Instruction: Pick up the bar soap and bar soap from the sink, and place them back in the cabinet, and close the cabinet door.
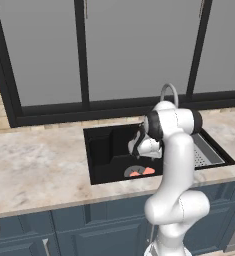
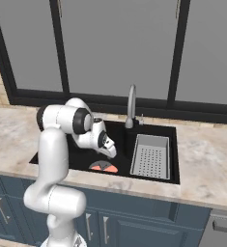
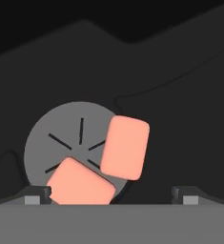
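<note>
Arm bent over the counter (image 1: 34, 165), wrist dipped into the black sink (image 1: 101, 150). Claw (image 3: 111, 193) points down at the sink floor, hanging above the drain (image 3: 61, 138). Hand view: both finger tips (image 3: 37, 194) set wide apart, nothing between them, so the claw is open and holds nothing. Base views show the hand only as a white block low in the basin; tips too small to read there.

Two soap bars on the sink floor, both lying flat:
- near bar (image 3: 80, 183): sits on the drain's lower edge, close to the left tip in hand view, prob. not touching it.
- far bar (image 3: 125, 147): half on the drain's rim, half on black floor, turned at an angle to the first. Corners of the two look to meet or nearly so; can't tell which.

Left base view: bars (image 1: 141, 172) show as an orange patch just below the hand. Right base view: same patch (image 2: 107, 168) at front of basin, left of the grey draining tray (image 2: 151, 155).

Tap (image 2: 131, 106) stands at the back rim. Dark window frames behind. Blue lower cupboards (image 1: 94, 225) under the counter, fronts shut.
</note>
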